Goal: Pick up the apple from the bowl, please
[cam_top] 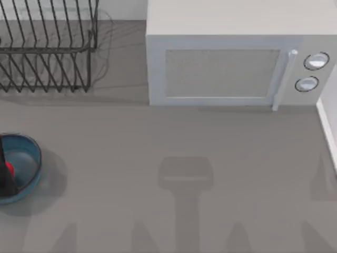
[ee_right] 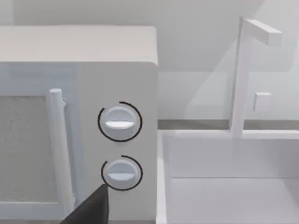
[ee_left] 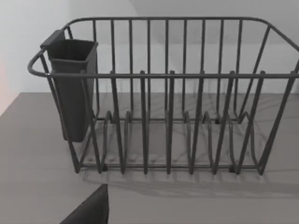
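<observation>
The blue bowl (cam_top: 29,158) sits on the grey table at the far left edge of the top view, cut off by the picture's edge. Inside it, a sliver of the red apple (cam_top: 9,168) shows against the lighter inside. A dark strip of my left arm (cam_top: 2,166) crosses the bowl right beside the apple and hides most of it. A dark corner of my left gripper (ee_left: 88,210) shows in the left wrist view, facing the dish rack. A like dark corner of my right gripper (ee_right: 91,207) shows in the right wrist view, facing the microwave's knobs.
A black wire dish rack (cam_top: 47,52) with a dark cutlery cup (ee_left: 72,88) stands at the back left. A white microwave (cam_top: 231,63) fills the back middle and right. A white sink (ee_right: 229,186) with a faucet lies at the right edge.
</observation>
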